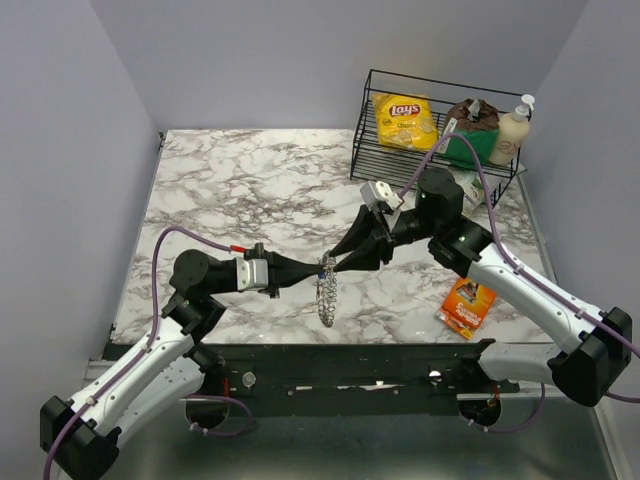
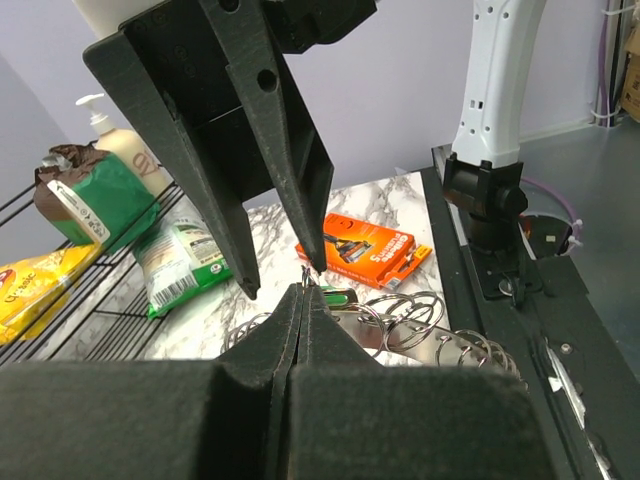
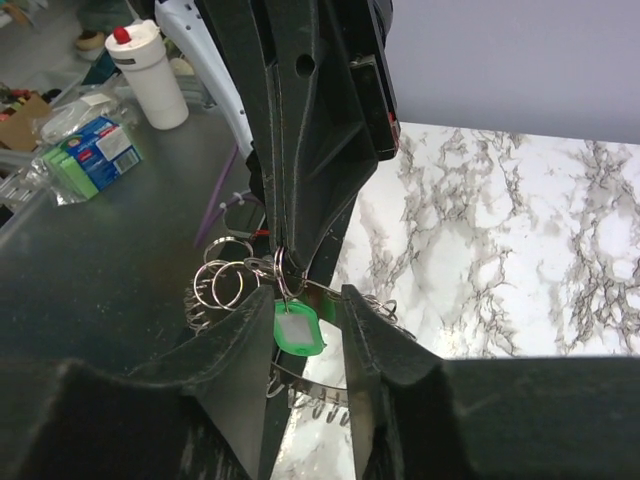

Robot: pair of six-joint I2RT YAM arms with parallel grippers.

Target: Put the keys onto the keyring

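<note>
Marble tabletop [image 1: 250, 190]: left claw [image 2: 303, 292] pressed together, pinching keyring [image 1: 326, 292] hanging below its tips. Right claw [image 3: 305, 297] spread, straddling pale green key [image 3: 298, 328]. Threading seemingly underway, attachment unclear.

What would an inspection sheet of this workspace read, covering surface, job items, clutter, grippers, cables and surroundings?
Surface: marble table.
Job's things: keyring held on edge by left gripper; green-tagged key hanging at it; other keys not made out.
Clutter: orange packet on table; wire basket with Lays bag and pump bottle.
Grippers: left shut on keyring; right gripper open, fingers either side of green-tagged key.
Cables: purple cable along each arm.
Surroundings: plain grey walls.
</note>
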